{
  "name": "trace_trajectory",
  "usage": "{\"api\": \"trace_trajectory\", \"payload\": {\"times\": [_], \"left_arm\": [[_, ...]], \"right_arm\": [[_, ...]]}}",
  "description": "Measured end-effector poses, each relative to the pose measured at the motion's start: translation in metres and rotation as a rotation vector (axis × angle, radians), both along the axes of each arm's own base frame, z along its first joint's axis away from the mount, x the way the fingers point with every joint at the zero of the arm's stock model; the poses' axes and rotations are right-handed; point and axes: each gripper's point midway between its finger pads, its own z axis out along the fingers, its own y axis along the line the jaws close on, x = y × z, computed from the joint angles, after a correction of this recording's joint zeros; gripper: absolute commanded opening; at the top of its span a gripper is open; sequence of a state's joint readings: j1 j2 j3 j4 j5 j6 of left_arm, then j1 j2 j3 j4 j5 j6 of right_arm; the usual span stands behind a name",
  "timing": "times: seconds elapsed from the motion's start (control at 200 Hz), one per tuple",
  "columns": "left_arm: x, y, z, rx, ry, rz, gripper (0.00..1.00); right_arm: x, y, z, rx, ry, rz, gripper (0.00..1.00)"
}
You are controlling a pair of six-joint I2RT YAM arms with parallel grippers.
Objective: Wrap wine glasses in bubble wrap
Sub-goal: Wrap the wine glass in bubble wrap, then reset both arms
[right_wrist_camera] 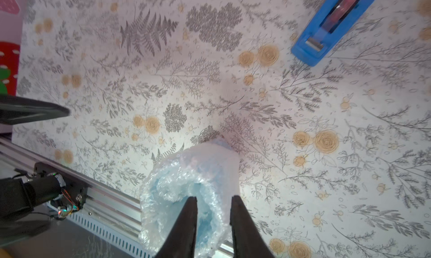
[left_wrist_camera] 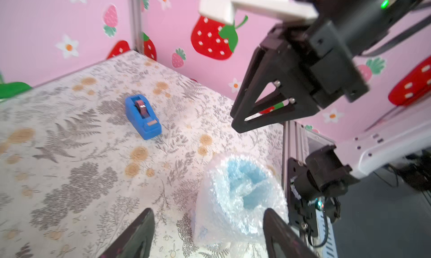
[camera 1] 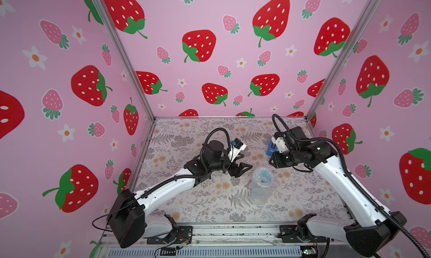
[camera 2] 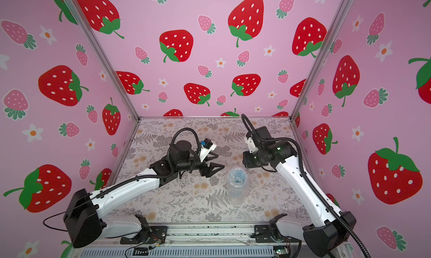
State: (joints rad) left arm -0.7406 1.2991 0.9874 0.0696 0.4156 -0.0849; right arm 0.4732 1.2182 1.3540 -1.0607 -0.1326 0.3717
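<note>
The light blue wine glass (camera 1: 263, 175) stands upright near the middle of the table, wrapped all round in bubble wrap (camera 1: 258, 195); the wrap's crumpled top edge folds into the cup. Both top views show it, with the glass (camera 2: 238, 176) blue through the film. My left gripper (camera 1: 247, 161) hovers just left of the bundle, open wide and empty, and the wrap (left_wrist_camera: 217, 210) lies beyond its fingers. My right gripper (right_wrist_camera: 214, 198) hangs above the bundle's far right side, fingers a little apart, touching nothing. The left wrist view shows the right gripper (left_wrist_camera: 236, 122) well above the wrap.
A darker blue tape dispenser (camera 1: 270, 148) sits on the floral table beyond the bundle, partly under my right wrist, and shows in the wrist views (left_wrist_camera: 143, 116) (right_wrist_camera: 331, 28). Pink strawberry walls close in three sides. An aluminium rail (camera 1: 233, 231) runs along the front edge.
</note>
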Motion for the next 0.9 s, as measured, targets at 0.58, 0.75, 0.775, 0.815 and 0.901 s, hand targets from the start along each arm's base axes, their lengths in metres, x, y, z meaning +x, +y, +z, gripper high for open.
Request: {"api": "trace_trajectory", "payload": {"times": [0.58,0.75,0.775,0.815,0.901], "left_arm": [[0.092,0.331,-0.125,0.491,-0.057,1.323,0.99],[0.083,0.381,-0.156,0.480,-0.005,1.447,0.99],[0.085,0.384,-0.158,0.470,-0.003,1.451,0.99],[0.088,0.387,-0.160,0.451,-0.004,1.455,0.99],[0.098,0.389,-0.166,0.408,-0.002,1.443,0.99]], "right_arm": [[0.109,-0.191,-0.160,-0.325,-0.299,-0.591,0.99],[0.132,-0.200,-0.171,-0.378,-0.398,-0.569,0.99],[0.136,-0.200,-0.170,-0.373,-0.420,-0.568,1.00],[0.142,-0.201,-0.167,-0.364,-0.461,-0.568,0.99],[0.146,-0.197,-0.170,-0.346,-0.497,-0.532,0.99]]}}
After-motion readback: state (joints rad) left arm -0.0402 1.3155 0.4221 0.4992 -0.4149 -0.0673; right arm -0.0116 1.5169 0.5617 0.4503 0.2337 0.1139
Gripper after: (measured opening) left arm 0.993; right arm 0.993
